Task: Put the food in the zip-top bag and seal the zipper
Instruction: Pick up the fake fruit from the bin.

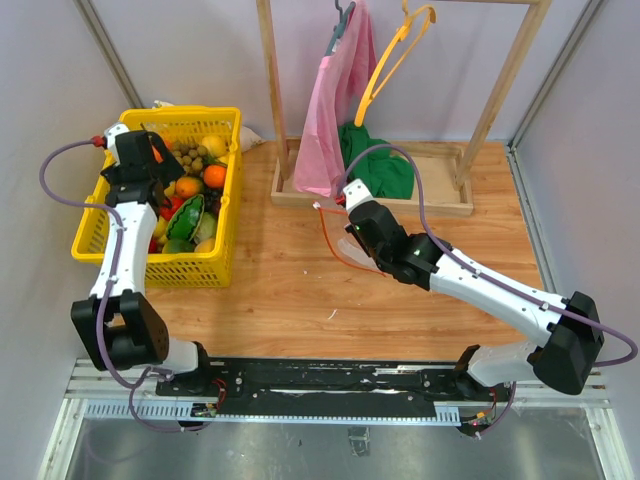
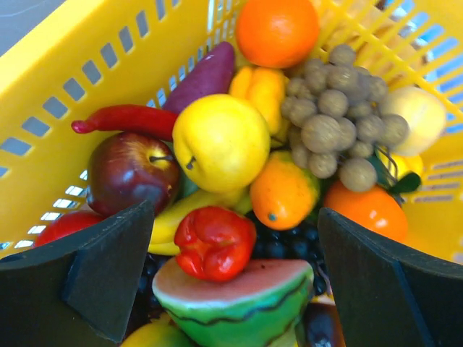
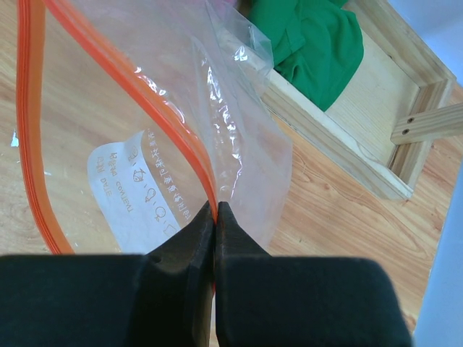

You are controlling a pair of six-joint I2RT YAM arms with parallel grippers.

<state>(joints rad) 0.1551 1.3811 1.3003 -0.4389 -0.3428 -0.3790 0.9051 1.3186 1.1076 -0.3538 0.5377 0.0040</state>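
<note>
The toy food lies piled in a yellow basket (image 1: 222, 265). My left gripper (image 2: 231, 282) is open above the pile, its jaws either side of a red pepper (image 2: 215, 242) resting on a watermelon slice (image 2: 239, 300). Close by are a yellow apple (image 2: 221, 141), a dark red apple (image 2: 130, 172) and an orange (image 2: 277, 30). The left gripper (image 1: 143, 160) shows over the basket's far left in the top view. My right gripper (image 3: 215, 210) is shut on the red-orange zipper (image 3: 155, 108) of the clear zip-top bag (image 3: 239, 144), holding its mouth open. The bag (image 1: 340, 240) hangs by the right gripper (image 1: 362, 232) at mid-table.
A wooden rack frame (image 1: 372, 195) stands at the back with a pink garment (image 1: 335, 110), a yellow hanger (image 1: 395, 55) and a green cloth (image 1: 380, 165) on its base. The green cloth (image 3: 318, 50) also shows in the right wrist view. Bare wooden table (image 1: 290, 300) lies between basket and bag.
</note>
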